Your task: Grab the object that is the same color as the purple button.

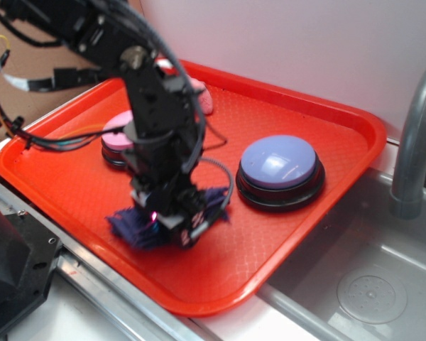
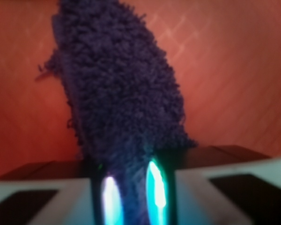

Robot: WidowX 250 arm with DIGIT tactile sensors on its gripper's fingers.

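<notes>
At lower left of the red tray (image 1: 326, 135), the gripper (image 1: 172, 222) is clamped on the purple rag (image 2: 122, 93), left of the purple button (image 1: 279, 165).

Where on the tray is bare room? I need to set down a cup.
Free: the tray back right, behind the purple button, and the front strip near the sink. Crowded: the left-centre, where the tool sits on the purple rag before the pink button.
</notes>
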